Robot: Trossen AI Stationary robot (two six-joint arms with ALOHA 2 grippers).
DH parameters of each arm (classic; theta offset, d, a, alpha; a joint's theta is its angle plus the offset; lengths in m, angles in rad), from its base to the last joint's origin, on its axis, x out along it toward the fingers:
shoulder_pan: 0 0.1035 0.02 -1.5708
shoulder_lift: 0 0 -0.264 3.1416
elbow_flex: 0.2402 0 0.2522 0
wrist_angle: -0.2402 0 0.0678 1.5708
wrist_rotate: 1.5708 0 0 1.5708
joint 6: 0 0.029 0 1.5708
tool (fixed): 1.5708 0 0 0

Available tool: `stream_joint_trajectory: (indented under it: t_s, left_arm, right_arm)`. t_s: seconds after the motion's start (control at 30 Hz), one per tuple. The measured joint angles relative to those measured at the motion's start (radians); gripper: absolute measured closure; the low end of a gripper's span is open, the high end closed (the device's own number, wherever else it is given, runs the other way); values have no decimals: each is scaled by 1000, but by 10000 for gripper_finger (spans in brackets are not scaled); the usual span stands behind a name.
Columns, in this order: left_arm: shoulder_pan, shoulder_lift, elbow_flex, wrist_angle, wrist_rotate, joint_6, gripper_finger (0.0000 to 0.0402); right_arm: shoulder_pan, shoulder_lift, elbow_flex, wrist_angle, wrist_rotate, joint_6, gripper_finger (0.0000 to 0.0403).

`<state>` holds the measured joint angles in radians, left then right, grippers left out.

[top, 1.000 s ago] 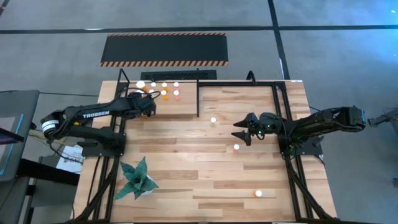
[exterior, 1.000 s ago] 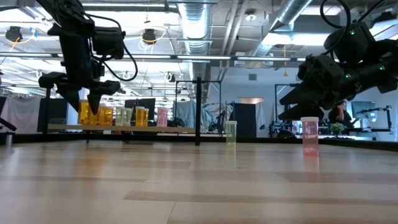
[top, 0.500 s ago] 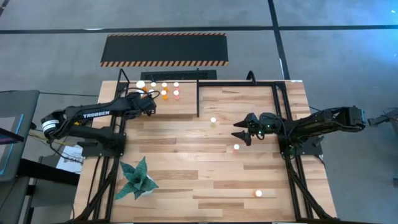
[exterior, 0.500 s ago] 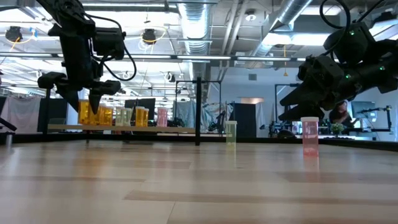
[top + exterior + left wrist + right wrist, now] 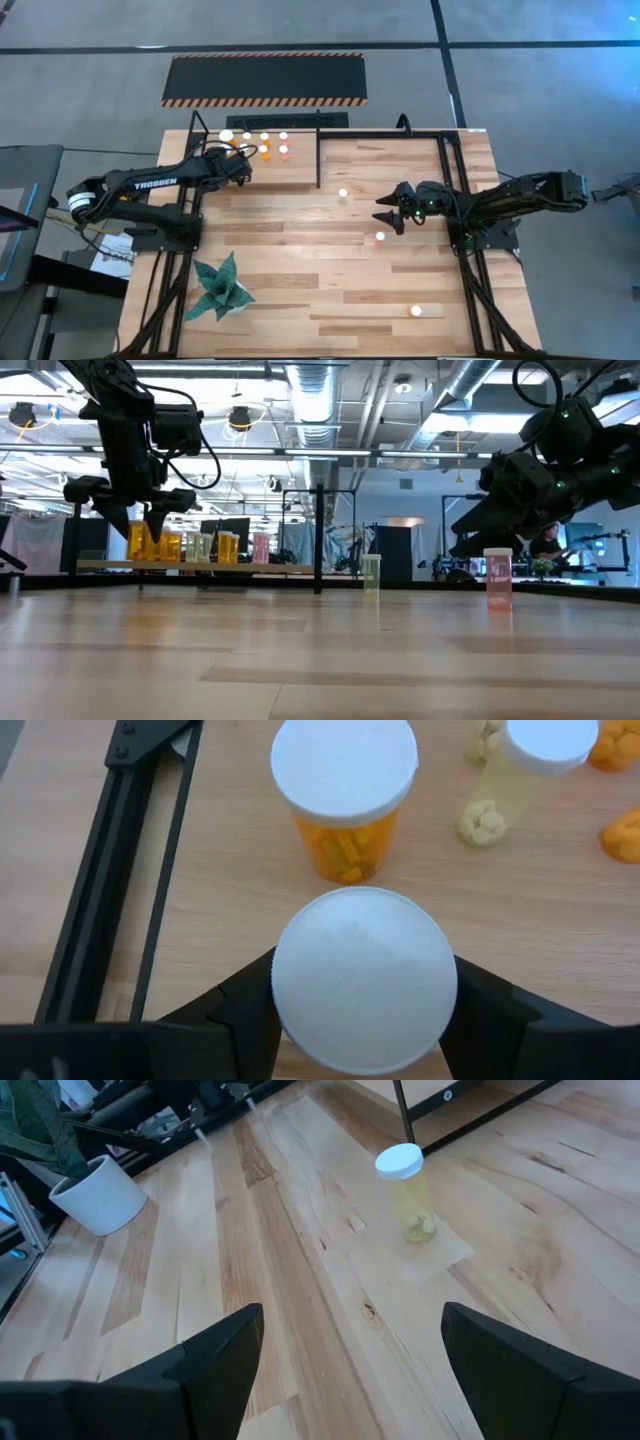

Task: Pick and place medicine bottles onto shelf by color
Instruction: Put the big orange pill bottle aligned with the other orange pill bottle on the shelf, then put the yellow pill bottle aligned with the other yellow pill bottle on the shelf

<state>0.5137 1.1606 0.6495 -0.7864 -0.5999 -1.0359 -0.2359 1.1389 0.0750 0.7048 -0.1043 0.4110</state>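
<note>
A: Two arms; the left [image 5: 160,185] reads "TROSSEN". Left gripper [image 5: 362,1020] fingers flank a white-capped bottle [image 5: 364,980] at the shelf [image 5: 300,170]; grip unclear.
B: Right gripper [image 5: 345,1355] spread wide, empty, facing a yellowish bottle [image 5: 408,1190] mid-table.

Tabletop lies mostly open between the arms, while clustered medicine bottles [image 5: 264,143] and black shelf rails [image 5: 319,160] crowd the far left corner.
</note>
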Motion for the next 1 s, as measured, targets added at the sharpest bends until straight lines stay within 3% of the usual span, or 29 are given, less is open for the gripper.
stream_joint_trajectory:
  t_s: [0.43,0.87,1.0]
  left_arm:
    - [0,-7,0,0,-41,9,149]
    - [-1,-144,55,-3,-120,204,145]
    - [-24,-165,72,78,-109,306,147]
  right_arm:
    - [0,0,0,-1,0,0,76]
    - [0,0,0,-1,0,0,76]
    - [0,0,0,-1,0,0,76]
